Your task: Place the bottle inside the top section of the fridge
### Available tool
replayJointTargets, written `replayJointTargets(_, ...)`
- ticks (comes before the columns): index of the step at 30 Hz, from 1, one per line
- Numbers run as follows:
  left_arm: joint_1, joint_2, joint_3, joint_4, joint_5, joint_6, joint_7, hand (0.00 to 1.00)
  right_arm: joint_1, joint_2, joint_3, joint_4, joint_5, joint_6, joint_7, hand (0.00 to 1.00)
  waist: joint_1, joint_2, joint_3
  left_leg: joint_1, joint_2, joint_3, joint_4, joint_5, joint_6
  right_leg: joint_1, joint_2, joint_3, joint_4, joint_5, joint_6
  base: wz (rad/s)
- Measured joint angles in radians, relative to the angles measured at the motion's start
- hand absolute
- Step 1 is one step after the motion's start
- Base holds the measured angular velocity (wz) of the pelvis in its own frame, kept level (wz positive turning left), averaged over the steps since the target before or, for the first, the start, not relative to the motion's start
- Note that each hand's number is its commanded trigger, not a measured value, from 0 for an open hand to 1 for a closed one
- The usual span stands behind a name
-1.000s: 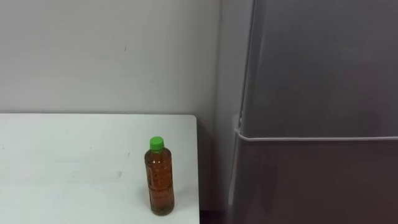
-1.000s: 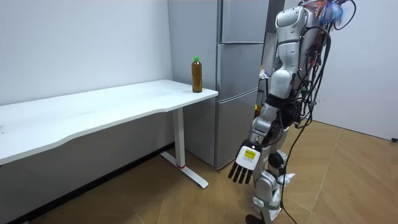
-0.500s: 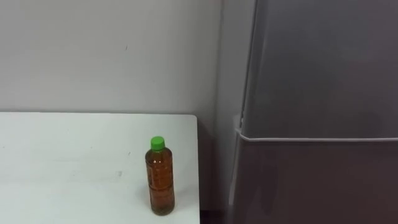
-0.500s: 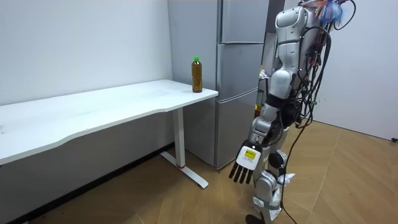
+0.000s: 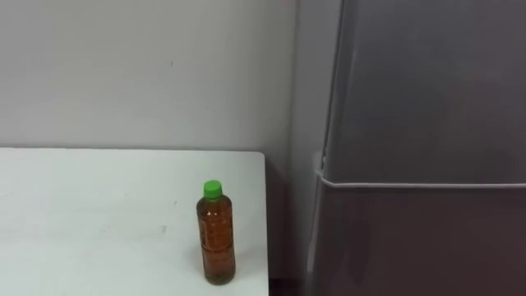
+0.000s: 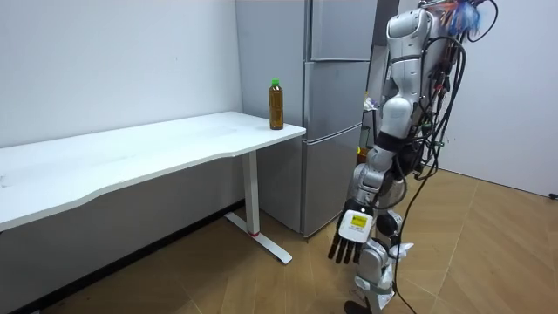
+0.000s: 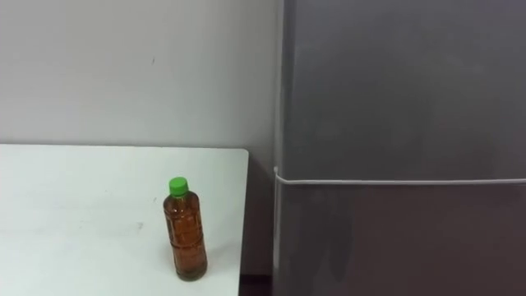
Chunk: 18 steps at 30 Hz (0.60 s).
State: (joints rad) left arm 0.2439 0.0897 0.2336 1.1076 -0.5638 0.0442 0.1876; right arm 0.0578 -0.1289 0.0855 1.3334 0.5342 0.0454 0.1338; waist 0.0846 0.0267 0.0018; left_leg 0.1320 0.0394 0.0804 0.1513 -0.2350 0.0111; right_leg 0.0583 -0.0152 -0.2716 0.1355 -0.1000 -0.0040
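The left hand (image 6: 352, 234) is swinging in toward the legs, its fingers hanging relaxed and empty. The white surface (image 5: 82, 222) is running along the wall, with the closed grey fridge (image 5: 419, 123) at its 3 o'clock. The bottle (image 5: 217, 247) is standing upright at the surface's right end, well apart from the hand, at its 11 o'clock.

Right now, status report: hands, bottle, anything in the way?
Left hand open, hanging at its side. Bottle upright near table edge, untouched. Upper fridge door closed.

I see a sparse test room, more lab than home: bare pale walls (image 6: 113, 61), wood-pattern floor (image 6: 488, 253), long white tabletop (image 6: 131, 153), grey fridge (image 6: 336, 113) beside it.
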Motion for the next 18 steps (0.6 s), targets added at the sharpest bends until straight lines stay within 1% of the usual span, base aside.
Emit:
replayJointTargets(1,-0.001,0.002,0.004,-0.007,-0.016,0.0,0.001,0.0,0.0,-0.001,0.0,-0.001,-0.005,0.0,0.0,0.0,0.001,0.001,0.0007,0.0,0.0,-0.002,0.001,0.0,0.0,0.002,-0.001,-0.003,0.0,0.0,0.0,0.1)
replayJointTargets(2,-0.004,0.005,0.018,-0.023,-0.039,0.0,0.004,0.0,-0.002,-0.004,0.0,-0.001,-0.02,0.0,0.002,0.0,0.004,0.007,0.0008,0.002,-0.001,-0.003,0.002,0.0,0.0,0.002,-0.002,-0.003,0.001,0.0,0.001,0.07)
replayJointTargets(3,-0.008,0.006,0.044,-0.04,-0.055,0.0,0.014,0.0,-0.002,-0.005,-0.003,-0.001,-0.034,0.0,0.002,0.0,0.005,0.007,0.0035,0.003,-0.001,-0.005,0.002,0.0,0.0,0.005,-0.002,-0.005,0.001,0.0,0.0,0.04)
replayJointTargets(4,-0.009,0.008,0.056,-0.054,-0.058,0.0,0.023,0.0,-0.002,-0.005,-0.009,-0.001,-0.042,-0.001,0.003,0.0,0.005,0.013,0.0019,0.004,-0.001,-0.006,0.004,0.0,0.0,0.007,-0.002,-0.005,0.001,0.0,0.0,0.05)
replayJointTargets(5,-0.012,0.009,0.089,-0.095,-0.076,0.0,0.047,0.0,-0.003,-0.005,-0.03,0.0,-0.069,-0.001,0.007,0.0,0.004,0.012,0.0037,0.003,-0.004,-0.009,0.005,0.0,0.0,0.008,-0.002,-0.007,0.001,-0.001,0.0,0.05)
replayJointTargets(6,-0.017,0.016,0.118,-0.143,-0.095,0.0,0.07,0.0,-0.004,-0.007,-0.042,0.0,-0.088,0.0,0.01,0.0,0.007,0.017,0.0022,0.001,-0.004,-0.01,0.007,0.001,0.0,0.007,-0.002,-0.008,0.002,-0.001,-0.001,0.0)
replayJointTargets(7,-0.017,0.023,0.128,-0.173,-0.105,-0.001,0.078,0.0,-0.004,-0.008,-0.045,0.0,-0.1,-0.001,0.01,0.0,0.007,0.017,0.0027,0.002,-0.003,-0.01,0.007,0.001,0.0,0.007,-0.001,-0.008,0.002,-0.002,-0.001,0.0)
replayJointTargets(9,-0.042,0.057,0.158,-0.228,-0.158,-0.02,0.097,0.0,-0.008,-0.014,-0.063,0.0,-0.123,-0.001,0.009,0.0,0.01,0.018,0.0037,0.002,-0.002,-0.007,0.008,0.001,-0.001,0.007,-0.001,-0.009,0.004,-0.002,-0.003,0.0)
replayJointTargets(10,-0.05,0.065,0.161,-0.234,-0.174,-0.028,0.104,0.0,-0.007,-0.016,-0.07,-0.001,-0.127,-0.001,0.009,0.0,0.011,0.024,0.0021,0.002,-0.002,-0.008,0.008,0.001,-0.001,0.007,-0.001,-0.009,0.004,-0.002,-0.003,0.0)
replayJointTargets(11,-0.055,0.072,0.172,-0.283,-0.201,-0.029,0.125,0.0,-0.004,-0.021,-0.071,-0.005,-0.133,-0.001,0.006,0.0,0.01,0.028,0.0018,0.002,-0.003,-0.009,0.008,0.001,-0.001,0.006,-0.001,-0.009,0.004,-0.002,-0.002,0.0)
replayJointTargets(12,-0.054,0.073,0.199,-0.363,-0.236,-0.029,0.153,0.0,0.003,-0.02,-0.08,-0.013,-0.135,-0.001,-0.001,0.0,0.008,0.031,0.0,0.001,-0.003,-0.009,0.008,0.001,-0.001,0.005,-0.001,-0.007,0.004,-0.002,-0.002,0.0)
replayJointTargets(13,-0.055,0.075,0.211,-0.4,-0.25,-0.03,0.163,0.0,0.002,-0.02,-0.084,-0.013,-0.144,-0.001,-0.002,0.0,0.009,0.03,0.0002,0.001,-0.003,-0.007,0.007,0.001,-0.001,0.004,0.0,-0.006,0.005,-0.002,-0.002,-0.06)
replayJointTargets(15,-0.077,0.093,0.24,-0.497,-0.261,-0.054,0.21,0.0,-0.004,-0.021,-0.109,-0.019,-0.157,-0.002,-0.001,0.0,0.012,0.031,-0.0009,-0.004,-0.003,-0.004,0.007,0.001,-0.001,-0.009,-0.002,-0.002,0.019,-0.008,-0.003,-0.06)
replayJointTargets(16,-0.082,0.095,0.246,-0.529,-0.261,-0.053,0.23,0.0,-0.003,-0.022,-0.11,-0.02,-0.158,-0.003,-0.001,0.0,0.015,0.032,-0.0017,-0.004,-0.003,-0.004,0.007,0.001,-0.001,-0.009,-0.002,0.0,0.019,-0.008,-0.002,-0.05)
replayJointTargets(17,-0.09,0.095,0.266,-0.605,-0.258,-0.054,0.26,0.0,-0.001,-0.022,-0.112,-0.021,-0.161,-0.003,0.0,0.0,0.021,0.032,-0.0018,-0.002,-0.003,-0.002,0.006,0.001,-0.001,-0.009,-0.001,0.002,0.018,-0.008,-0.003,-0.04)
replayJointTargets(18,-0.103,0.097,0.282,-0.662,-0.257,-0.062,0.277,0.0,0.003,-0.022,-0.121,-0.021,-0.161,-0.003,0.0,0.0,0.027,0.032,-0.0023,0.0,-0.003,-0.002,0.004,0.001,-0.001,-0.008,-0.001,0.003,0.018,-0.007,-0.003,-0.04)
